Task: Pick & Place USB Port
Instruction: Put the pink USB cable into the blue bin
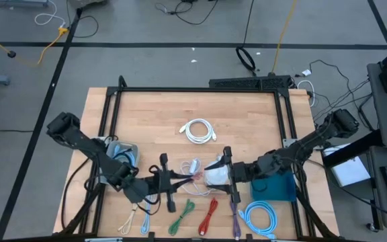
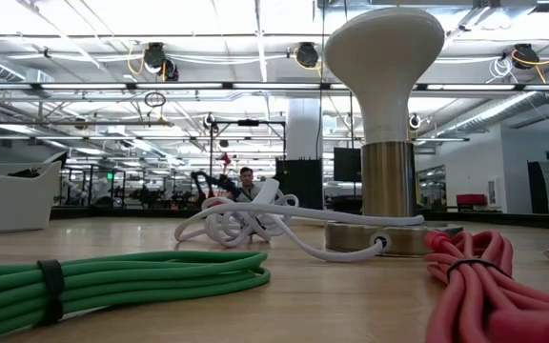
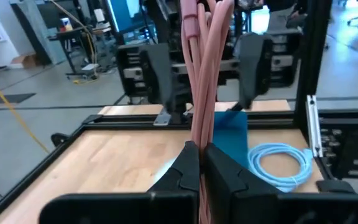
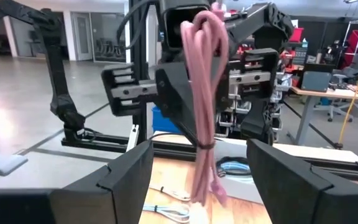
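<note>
A pink cable bundle [image 1: 195,173] with a tie around it hangs upright at the table's near middle, between my two grippers. My left gripper [image 1: 182,179] comes in from the table's left and is shut on it. My right gripper [image 1: 228,175] faces it from the right, partly open, with a finger on either side of the bundle [image 4: 202,93] and touching nothing. A white, mushroom-shaped lamp on a metal stem [image 2: 384,124] stands on the table just below, seen from above as a white shape [image 1: 215,177]. My left gripper [image 3: 201,163] pinches the pink bundle's several strands [image 3: 201,134] between its two fingers, coming level from the table's left, fingers across the cable. The bundle stands upright and reaches above the fingers. Its lower end [image 4: 201,196] hangs just over the white lamp; whether they touch, I cannot tell.
A white coiled cable [image 1: 199,131] lies farther back. Along the near edge lie green [image 1: 182,216], red [image 1: 210,214], purple [image 1: 234,218] and light blue [image 1: 257,218] cables, and a pale one [image 1: 138,218]. A blue box [image 1: 275,189] sits under the right arm.
</note>
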`<state>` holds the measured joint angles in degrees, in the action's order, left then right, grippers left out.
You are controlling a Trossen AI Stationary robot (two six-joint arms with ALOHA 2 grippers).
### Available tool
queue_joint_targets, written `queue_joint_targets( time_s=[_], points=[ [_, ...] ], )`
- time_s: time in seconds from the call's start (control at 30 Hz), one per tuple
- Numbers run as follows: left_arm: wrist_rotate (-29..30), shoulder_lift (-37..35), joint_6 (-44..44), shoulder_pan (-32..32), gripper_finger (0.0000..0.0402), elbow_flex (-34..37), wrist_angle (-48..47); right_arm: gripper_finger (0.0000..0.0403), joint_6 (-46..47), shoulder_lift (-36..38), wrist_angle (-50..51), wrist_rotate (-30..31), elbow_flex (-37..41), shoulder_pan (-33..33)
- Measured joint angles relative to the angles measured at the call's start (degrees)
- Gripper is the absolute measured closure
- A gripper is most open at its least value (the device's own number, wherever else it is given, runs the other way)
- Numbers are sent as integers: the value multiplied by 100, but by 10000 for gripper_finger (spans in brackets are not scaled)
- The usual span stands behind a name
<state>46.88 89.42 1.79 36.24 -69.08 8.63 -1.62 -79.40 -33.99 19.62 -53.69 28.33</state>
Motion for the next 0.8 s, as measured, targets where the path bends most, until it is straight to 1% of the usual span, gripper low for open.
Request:
queue_joint_targets(
  time_s=[0.17, 0.37, 0.6, 0.73, 0.8],
  points=[
    [-137, 34, 45, -60, 398, 0, 18, 149, 52, 2, -50, -13, 0, -18],
    [-570, 34, 83, -296, 398, 0, 134, 149, 52, 2, -91, -17, 0, -16],
    [-1232, 128, 40, -648, 398, -2, 409, 149, 22, 2, -93, -17, 0, -18],
    [-1707, 223, 89, -834, 398, -5, 540, 149, 1, 2, -80, -17, 0, -18],
    [-1778, 285, 84, -869, 398, -7, 519, 154, -1, 2, -58, -11, 0, -18]
  ],
)
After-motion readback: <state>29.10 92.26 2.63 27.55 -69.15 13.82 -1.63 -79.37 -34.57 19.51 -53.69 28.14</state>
